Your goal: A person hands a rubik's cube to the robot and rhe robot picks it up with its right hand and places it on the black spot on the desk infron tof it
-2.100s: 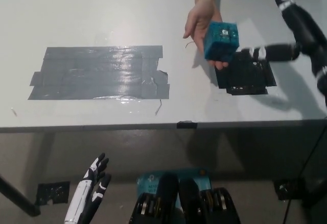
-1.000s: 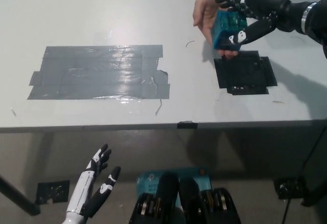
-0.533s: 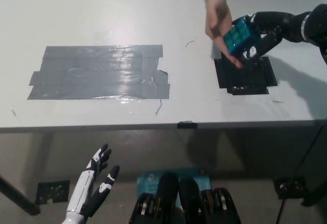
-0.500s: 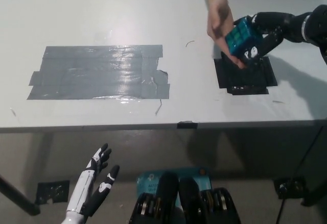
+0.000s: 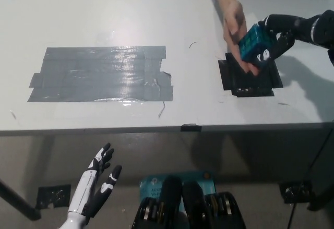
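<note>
Right hand at 2 o'clock, grasping the rubik's cube above the black spot. Person's hand touches the cube's left side. Left hand at 7 o'clock, below the desk, fingers spread, holding nothing.

The person's hand and the right hand cover much of the rubik's cube, so its far faces cannot be seen. The cube hides part of the black spot. The person's forearm is cut off by the top edge above the cube.
</note>
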Controlling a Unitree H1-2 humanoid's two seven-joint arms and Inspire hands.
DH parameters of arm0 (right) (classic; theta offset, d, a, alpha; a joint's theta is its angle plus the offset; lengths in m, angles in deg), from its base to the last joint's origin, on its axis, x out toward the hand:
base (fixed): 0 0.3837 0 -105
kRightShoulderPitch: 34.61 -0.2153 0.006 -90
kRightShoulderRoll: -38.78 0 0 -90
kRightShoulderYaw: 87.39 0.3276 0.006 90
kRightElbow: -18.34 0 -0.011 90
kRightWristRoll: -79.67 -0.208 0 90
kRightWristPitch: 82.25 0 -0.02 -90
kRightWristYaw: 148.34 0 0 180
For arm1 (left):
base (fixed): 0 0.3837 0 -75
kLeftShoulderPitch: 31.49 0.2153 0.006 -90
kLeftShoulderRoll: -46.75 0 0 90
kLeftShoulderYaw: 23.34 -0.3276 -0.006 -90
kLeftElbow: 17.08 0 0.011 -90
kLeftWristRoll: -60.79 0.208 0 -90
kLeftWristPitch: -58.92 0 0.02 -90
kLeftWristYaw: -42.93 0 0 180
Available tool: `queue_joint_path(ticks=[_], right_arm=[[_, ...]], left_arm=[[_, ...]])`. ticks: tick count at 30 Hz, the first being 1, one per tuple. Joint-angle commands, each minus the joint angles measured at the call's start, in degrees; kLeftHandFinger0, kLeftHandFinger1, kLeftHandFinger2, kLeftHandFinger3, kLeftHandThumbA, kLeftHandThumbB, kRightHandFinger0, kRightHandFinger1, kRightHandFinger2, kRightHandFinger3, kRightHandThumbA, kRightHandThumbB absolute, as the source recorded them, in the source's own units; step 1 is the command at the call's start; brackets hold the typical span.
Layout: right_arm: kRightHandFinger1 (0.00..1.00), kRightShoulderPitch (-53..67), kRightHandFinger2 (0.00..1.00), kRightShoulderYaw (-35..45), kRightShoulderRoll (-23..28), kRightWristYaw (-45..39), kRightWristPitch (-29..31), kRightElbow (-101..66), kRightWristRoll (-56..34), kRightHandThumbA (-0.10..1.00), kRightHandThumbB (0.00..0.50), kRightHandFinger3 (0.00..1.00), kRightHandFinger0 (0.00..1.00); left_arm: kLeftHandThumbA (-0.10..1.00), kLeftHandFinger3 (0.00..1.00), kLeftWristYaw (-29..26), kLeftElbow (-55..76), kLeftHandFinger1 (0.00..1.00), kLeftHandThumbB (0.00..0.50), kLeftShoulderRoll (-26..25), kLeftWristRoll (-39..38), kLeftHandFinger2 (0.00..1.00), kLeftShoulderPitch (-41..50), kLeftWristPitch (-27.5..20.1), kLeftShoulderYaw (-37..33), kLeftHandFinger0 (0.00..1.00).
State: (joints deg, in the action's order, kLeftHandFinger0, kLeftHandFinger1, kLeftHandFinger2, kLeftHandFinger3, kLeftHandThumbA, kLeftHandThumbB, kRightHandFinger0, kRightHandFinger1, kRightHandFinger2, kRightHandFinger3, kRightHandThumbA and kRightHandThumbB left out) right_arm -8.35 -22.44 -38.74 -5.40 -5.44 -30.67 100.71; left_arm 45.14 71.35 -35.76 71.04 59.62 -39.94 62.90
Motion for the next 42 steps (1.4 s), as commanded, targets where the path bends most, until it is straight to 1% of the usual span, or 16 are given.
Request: queue_joint_path(ticks=[1, 2, 4, 5, 7, 15, 20, 21, 22, 23, 24, 25, 28, 31, 35, 42], right_arm=[[0.82, -1.0, 0.81, 3.7, 1.3, 5.8, 4.2, -2.8, -0.2, -0.01, 0.258, 0.58, 0.62], [0.69, -0.6, 0.81, 5.0, 0.9, 7.5, 4.0, -3.3, -0.5, -0.08, 0.249, 0.60, 0.35], [0.80, -0.1, 1.00, 6.9, 0.3, 9.3, 4.0, -3.8, -0.7, -0.10, 0.241, 0.77, 0.32], [0.89, 0.1, 1.00, 7.5, 0.2, 9.9, 3.3, -4.2, -0.5, -0.10, 0.235, 0.87, 0.40], [0.87, 0.2, 1.00, 8.1, 0.0, 11.1, 3.0, -4.3, 0.3, -0.10, 0.220, 1.00, 0.40], [0.90, 1.4, 1.00, 8.3, -0.2, 15.3, 3.8, -3.2, 2.5, -0.10, 0.190, 1.00, 0.49], [0.90, 1.3, 1.00, 6.7, -1.2, 16.3, 4.8, 0.0, 4.0, -0.10, 0.174, 1.00, 0.41], [1.00, 1.7, 1.00, 6.4, -1.5, 16.7, 4.7, -0.2, 4.4, -0.10, 0.185, 1.00, 1.00], [0.90, 2.1, 0.95, 6.4, -1.7, 16.9, 5.4, 0.0, 4.2, -0.10, 0.180, 1.00, 1.00], [0.76, 2.4, 0.92, 6.3, -2.3, 16.7, 5.2, 0.5, 4.0, -0.10, 0.174, 1.00, 0.91], [0.66, 2.5, 0.91, 5.7, -2.3, 16.6, 5.0, 0.5, 4.5, -0.10, 0.169, 1.00, 0.56], [0.69, 2.5, 1.00, 5.0, -2.5, 16.7, 5.3, 0.8, 5.2, -0.10, 0.167, 1.00, 0.37], [0.82, 2.2, 1.00, 2.7, -3.4, 17.0, 5.9, 2.2, 6.9, -0.10, 0.179, 1.00, 0.31], [1.00, 1.9, 1.00, 0.7, -3.4, 15.0, 5.6, 2.5, 7.9, -0.10, 0.226, 1.00, 0.55], [1.00, 1.5, 1.00, -0.8, -2.5, 12.5, 5.6, 2.4, 7.8, -0.10, 0.301, 1.00, 1.00], [1.00, 1.5, 1.00, -3.0, 0.9, 7.4, 2.5, -3.7, 9.9, 0.26, 0.451, 1.00, 1.00]], left_arm=[[0.84, 1.00, 1.0, 1.9, 1.00, 0.123, -0.8, -0.9, 1.00, -0.7, -0.5, 0.0, 1.00], [0.84, 1.00, 1.0, 1.9, 1.00, 0.123, -0.8, -1.1, 1.00, -0.7, -0.5, 0.1, 1.00], [0.84, 1.00, 1.0, 1.9, 1.00, 0.126, -0.9, -1.0, 1.00, -0.7, -0.3, 0.1, 1.00], [0.84, 1.00, 1.0, 1.8, 1.00, 0.132, -0.9, -1.1, 1.00, -0.7, -0.4, 0.2, 1.00], [0.85, 1.00, 1.0, 1.8, 1.00, 0.141, -0.9, -0.9, 1.00, -0.7, -0.5, 0.2, 1.00], [0.85, 1.00, 1.1, 2.0, 1.00, 0.135, -1.0, -0.3, 1.00, -1.2, 0.1, 0.1, 1.00], [0.84, 1.00, 1.2, 2.4, 1.00, 0.127, -0.8, -0.7, 1.00, -1.2, 0.5, 0.2, 1.00], [0.84, 1.00, 1.2, 2.5, 1.00, 0.120, -0.8, -0.5, 1.00, -1.2, 0.6, 0.2, 1.00], [0.84, 1.00, 1.1, 2.5, 1.00, 0.114, -0.8, -0.3, 1.00, -1.2, 0.5, 0.1, 1.00], [0.84, 1.00, 1.1, 2.7, 1.00, 0.109, -0.8, -0.1, 1.00, -1.1, 0.7, 0.1, 1.00], [0.85, 1.00, 1.0, 2.5, 1.00, 0.112, -0.7, 0.0, 1.00, -1.3, 0.5, 0.0, 1.00], [0.85, 1.00, 1.1, 2.4, 1.00, 0.113, -0.7, 0.0, 1.00, -1.3, 0.5, 0.0, 1.00], [0.85, 1.00, 1.2, 2.3, 1.00, 0.110, -0.9, -0.1, 1.00, -1.5, 0.4, 0.0, 1.00], [0.84, 1.00, 1.2, 2.4, 1.00, 0.108, -1.0, -0.1, 1.00, -1.7, 0.3, 0.0, 1.00], [0.83, 1.00, 1.1, 2.7, 1.00, 0.101, -1.0, 0.6, 1.00, -1.9, 0.7, -0.1, 1.00], [0.81, 1.00, 1.4, 3.5, 1.00, 0.098, -1.1, 0.9, 1.00, -1.2, 1.5, -0.1, 1.00]])
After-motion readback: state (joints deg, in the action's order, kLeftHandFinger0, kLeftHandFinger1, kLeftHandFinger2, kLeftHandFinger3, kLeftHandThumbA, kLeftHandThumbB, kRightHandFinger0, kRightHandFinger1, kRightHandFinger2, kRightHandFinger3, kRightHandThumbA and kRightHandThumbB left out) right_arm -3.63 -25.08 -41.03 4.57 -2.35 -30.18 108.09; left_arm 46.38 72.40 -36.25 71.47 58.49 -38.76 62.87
